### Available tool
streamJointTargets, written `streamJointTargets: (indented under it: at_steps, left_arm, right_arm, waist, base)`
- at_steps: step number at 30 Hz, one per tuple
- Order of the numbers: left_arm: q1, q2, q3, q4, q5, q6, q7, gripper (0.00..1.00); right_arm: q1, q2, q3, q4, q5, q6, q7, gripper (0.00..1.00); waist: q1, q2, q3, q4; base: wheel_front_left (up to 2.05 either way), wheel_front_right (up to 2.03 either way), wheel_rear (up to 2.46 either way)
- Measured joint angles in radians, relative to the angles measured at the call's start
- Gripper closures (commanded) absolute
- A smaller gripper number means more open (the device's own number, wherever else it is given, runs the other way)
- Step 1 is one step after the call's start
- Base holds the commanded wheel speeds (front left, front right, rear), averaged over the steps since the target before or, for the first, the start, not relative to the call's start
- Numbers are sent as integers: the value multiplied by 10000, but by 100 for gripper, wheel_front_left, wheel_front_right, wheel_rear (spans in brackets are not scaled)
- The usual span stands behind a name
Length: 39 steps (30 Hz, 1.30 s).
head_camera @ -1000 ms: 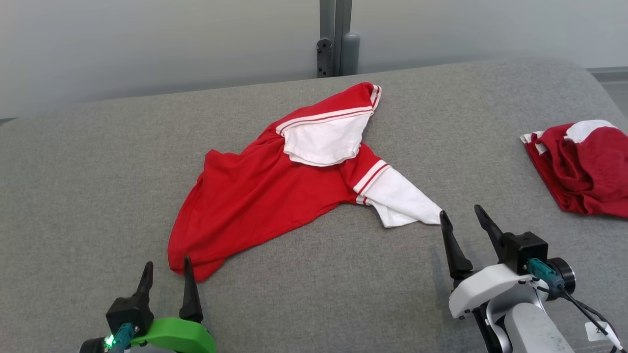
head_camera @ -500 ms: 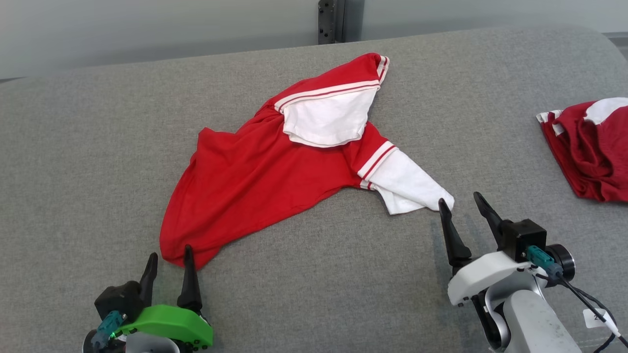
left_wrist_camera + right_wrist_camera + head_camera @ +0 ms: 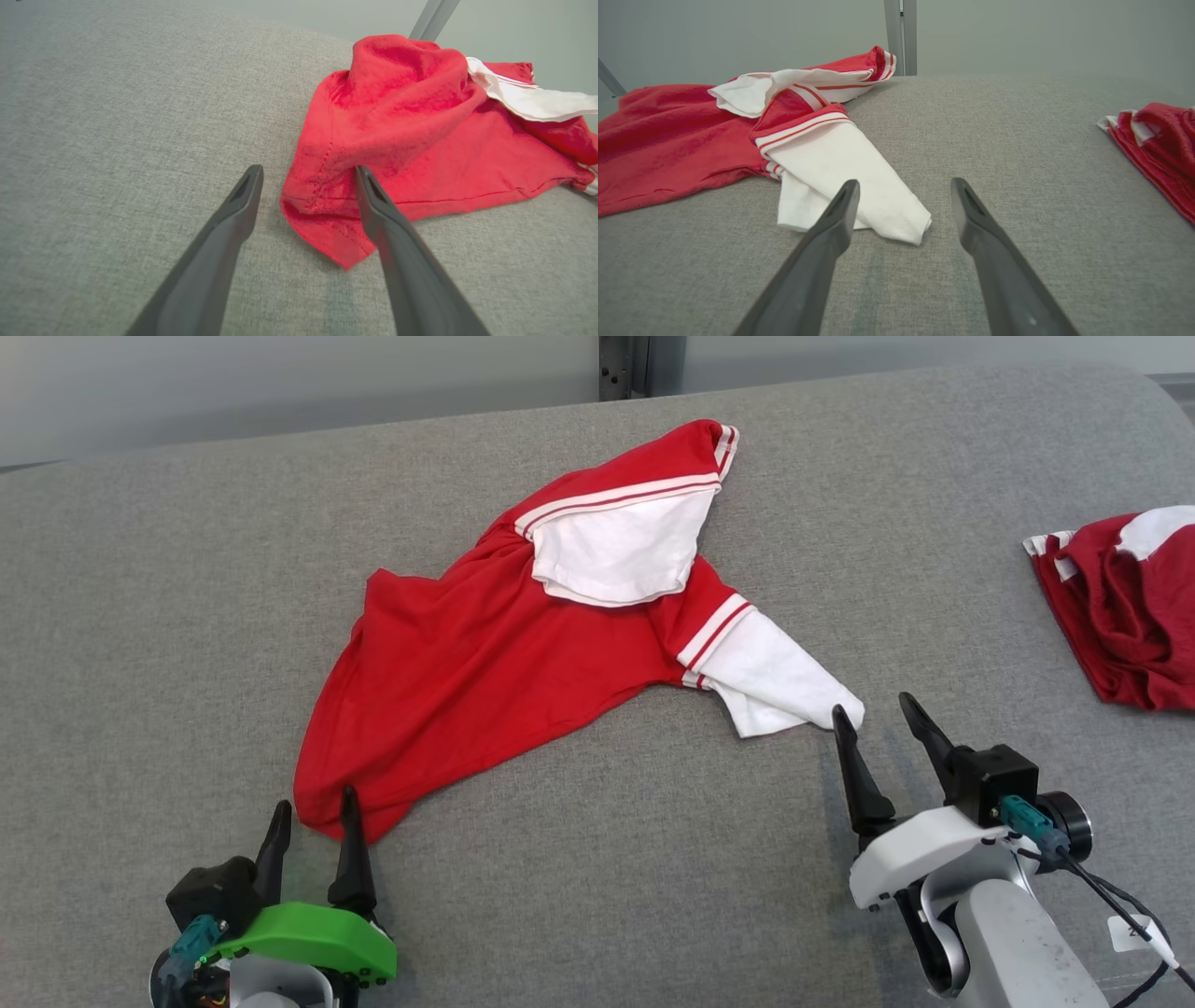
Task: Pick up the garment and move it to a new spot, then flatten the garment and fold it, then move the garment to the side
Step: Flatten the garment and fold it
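The robot's L gripper [image 3: 314, 797]: two long dark tapered fingers [image 3: 355, 859], black mount [image 3: 219, 896], bright green cover [image 3: 308, 941], teal plug [image 3: 193, 938]. R gripper [image 3: 871, 702]: same fingers, black block [image 3: 994, 784], white housing [image 3: 910, 868] w/ small screws, teal connector [image 3: 1022, 817], round black-silver cap [image 3: 1069, 821], black cable [image 3: 1111, 905], white tag [image 3: 1134, 933], pale scuffed forearm [image 3: 1018, 957].

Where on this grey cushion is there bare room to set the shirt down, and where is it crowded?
Bare: left of the red-and-white shirt; the near strip between left gripper and right gripper; the band between the shirt's white sleeve and the dark red garment. Crowded: centre and right edge.
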State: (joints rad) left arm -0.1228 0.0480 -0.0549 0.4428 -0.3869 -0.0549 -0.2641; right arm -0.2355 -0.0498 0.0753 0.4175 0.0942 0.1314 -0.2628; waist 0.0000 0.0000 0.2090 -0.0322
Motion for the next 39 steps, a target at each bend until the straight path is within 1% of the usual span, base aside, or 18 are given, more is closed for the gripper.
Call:
streamJointTargets:
  at_steps: [7,8,9,10,11,12,13,14,15,24,27,33,39]
  left_arm:
    - [-117,0,25,111,-75,-332,0,0]
    - [-116,0,17,109,-90,-351,0,5]
    - [-116,0,13,104,-104,-393,0,36]
    - [-116,0,8,98,-102,-416,0,54]
    - [-114,0,-4,86,-102,-422,0,67]
    - [-113,0,-15,71,-102,-433,0,70]
    - [-111,0,-35,54,-102,-466,0,77]
    - [-105,0,-59,46,-102,-502,0,87]
    - [-97,0,-82,29,-104,-512,0,100]
    - [48,0,-336,-40,-173,-639,0,100]
    - [46,0,-347,-58,-173,-640,0,100]
    - [35,0,-393,-105,-173,-637,0,100]
    - [-108,0,-487,-138,-173,-596,0,100]
  right_arm:
    - [-118,0,21,33,13,0,0,0]
    - [-119,-2,15,42,13,0,0,0]
    - [-119,-2,6,48,15,0,0,0]
    - [-119,-2,-10,58,15,0,0,0]
    - [-119,-2,-21,77,21,0,0,0]
    - [-119,-2,-25,90,29,0,0,0]
    - [-119,0,-36,104,40,0,0,0]
    - [-119,-2,-33,117,61,0,0,0]
    - [-119,-2,-27,125,77,0,0,0]
    - [-118,0,2,278,119,0,0,0]
    - [-107,2,-29,516,46,0,0,0]
    - [-138,6,-219,1141,-359,0,0,0]
    - [-544,-2,-587,1607,-907,0,0,0]
  waist:
    - [0,0,138,-57]
    - [0,0,144,-52]
    - [0,0,147,-43]
    - [0,0,148,-26]
    - [0,0,145,-7]
    - [0,0,140,11]
    - [0,0,132,39]
    - [0,0,124,71]
    - [0,0,115,107]
    - [0,0,-8,420]
    - [0,0,-26,507]
    - [0,0,95,599]
    - [0,0,365,649]
  base:
    - [0,0,0]
    - [0,0,0]
    - [0,0,0]
    - [0,0,0]
    - [0,0,0]
    - [0,0,0]
    - [0,0,0]
    - [0,0,0]
    - [0,0,0]
    - [0,0,0]
    - [0,0,0]
    - [0,0,0]
    - [0,0,0]
